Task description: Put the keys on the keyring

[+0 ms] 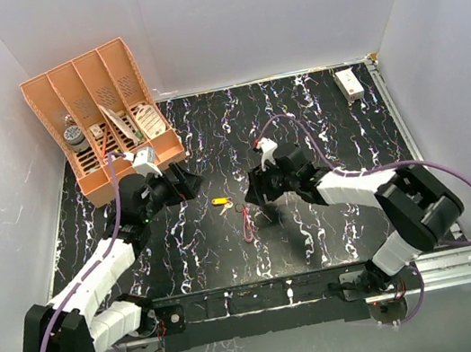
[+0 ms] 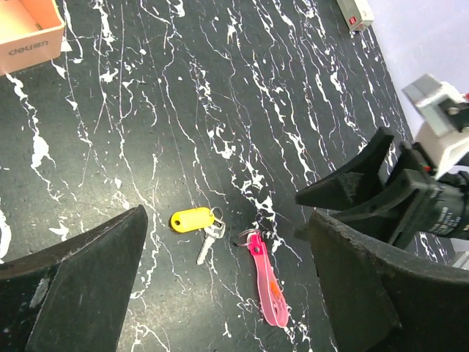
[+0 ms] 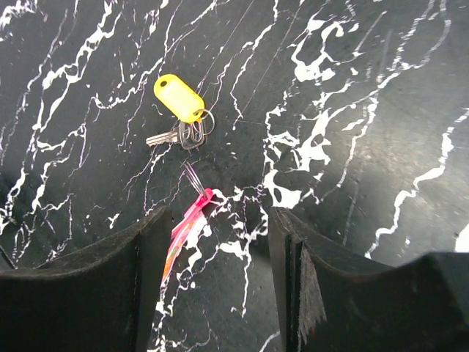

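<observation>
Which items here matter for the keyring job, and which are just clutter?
Job:
- key with yellow tag
- pink strap keyring

Lying about:
- orange desk organizer and what's in it
- small white box

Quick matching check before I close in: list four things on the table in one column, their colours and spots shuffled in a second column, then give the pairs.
Things:
1. key tag
2. strap
3. rack
4. small box

Colour and place:
A. white, far-right corner
B. pink, mid-table
C. orange, far-left corner
D. yellow, mid-table

Pairs: 1-D, 2-B, 3-C, 4-A
</observation>
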You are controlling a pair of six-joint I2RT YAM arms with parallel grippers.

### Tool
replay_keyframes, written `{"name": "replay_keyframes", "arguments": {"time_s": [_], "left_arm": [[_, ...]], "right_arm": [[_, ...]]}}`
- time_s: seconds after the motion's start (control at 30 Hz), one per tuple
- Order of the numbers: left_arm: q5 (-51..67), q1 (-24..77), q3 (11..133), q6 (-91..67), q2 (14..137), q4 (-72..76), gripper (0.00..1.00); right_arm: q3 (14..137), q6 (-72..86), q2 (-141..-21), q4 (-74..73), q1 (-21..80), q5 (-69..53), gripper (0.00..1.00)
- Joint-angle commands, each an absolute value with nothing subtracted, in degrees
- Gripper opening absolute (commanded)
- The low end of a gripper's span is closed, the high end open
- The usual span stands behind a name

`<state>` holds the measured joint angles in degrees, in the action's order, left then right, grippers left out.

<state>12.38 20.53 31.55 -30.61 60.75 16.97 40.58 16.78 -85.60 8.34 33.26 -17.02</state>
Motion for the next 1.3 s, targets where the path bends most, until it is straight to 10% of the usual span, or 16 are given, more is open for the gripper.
{"name": "replay_keyframes", "arguments": {"time_s": [0.0, 0.67, 0.93, 1.27], "left_arm": [[11.6, 21.5, 31.5, -29.7, 61.2, 19.2, 0.89], [11.2, 22.2, 30.6, -29.0, 63.0, 19.6, 0.9], [10.9, 22.2, 30.2, -29.0, 63.4, 19.8, 0.9], [13.5, 22.3, 30.6, -29.3, 63.6, 23.0, 0.9]], "right_arm": [[44.9, 14.8, -90.2, 14.1, 35.6, -17.8, 0.51], [46.8, 13.8, -98.5, 19.1, 38.1, -18.9, 0.3], [45.3, 13.4, -97.5, 21.4, 38.2, -19.6, 0.0], [40.4, 12.8, -83.7, 24.5, 38.2, -16.8, 0.0]]}}
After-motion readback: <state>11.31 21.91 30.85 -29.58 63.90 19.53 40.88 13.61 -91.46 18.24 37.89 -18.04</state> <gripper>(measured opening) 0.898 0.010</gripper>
